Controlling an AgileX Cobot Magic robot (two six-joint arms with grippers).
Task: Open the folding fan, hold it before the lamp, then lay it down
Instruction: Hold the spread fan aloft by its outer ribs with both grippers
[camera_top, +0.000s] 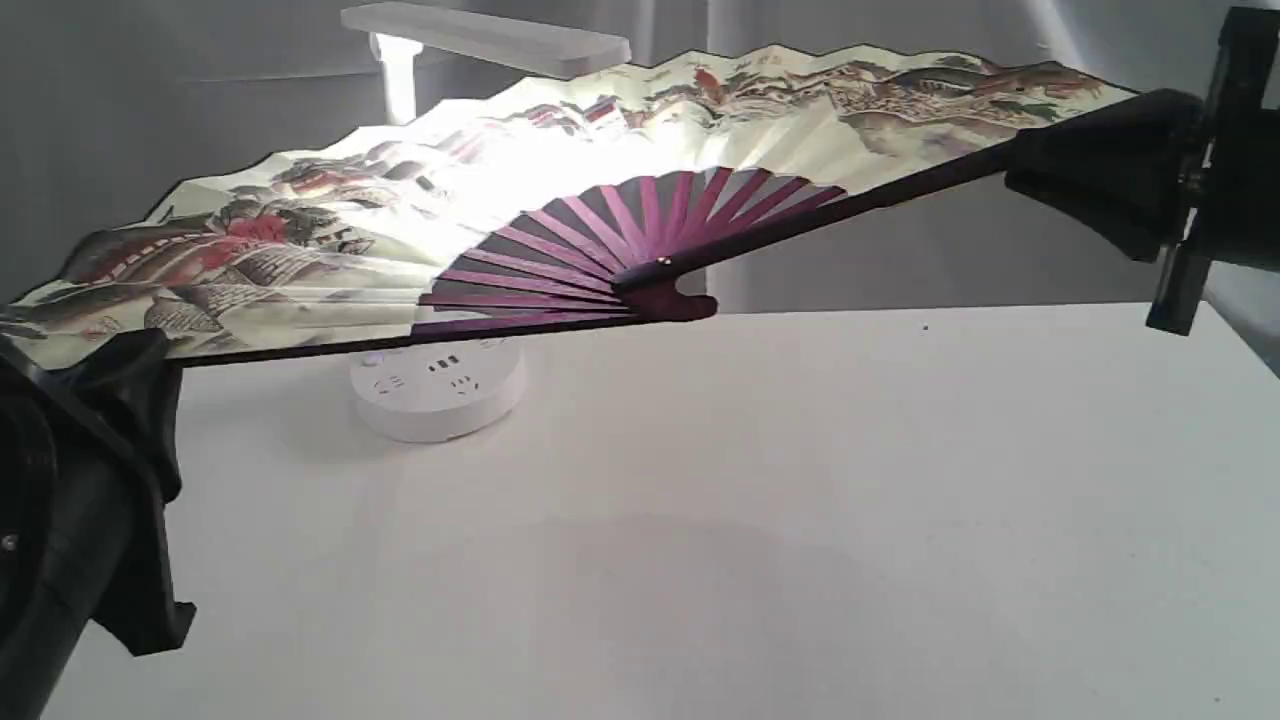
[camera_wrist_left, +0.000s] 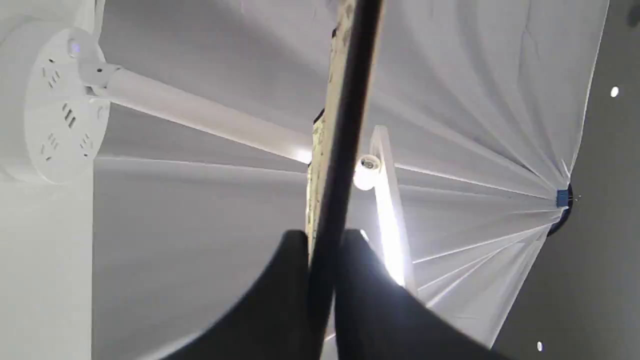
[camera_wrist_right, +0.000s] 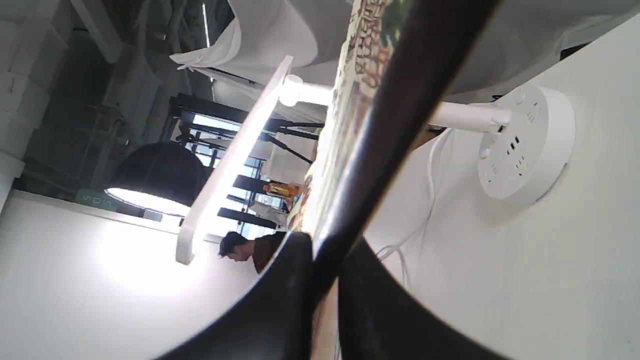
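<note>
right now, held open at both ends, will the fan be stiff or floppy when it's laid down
The folding fan is probably stiff along its dark ribs, but the thin pleated paper looks easy to crease. Spanning between the left tool and right tool without sagging, it seems light. Let go, it may fold partly shut.

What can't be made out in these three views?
Stem of the lamp: exterior view, mostly hidden behind the open folding fan.
Painting on the fan: both wrist views, nearly edge-on, unreadable.
Socket markings on the lamp base: exterior view, too small.
The arms behind the left pincer and right pincer: exterior view, cut off by the side edges.
</note>
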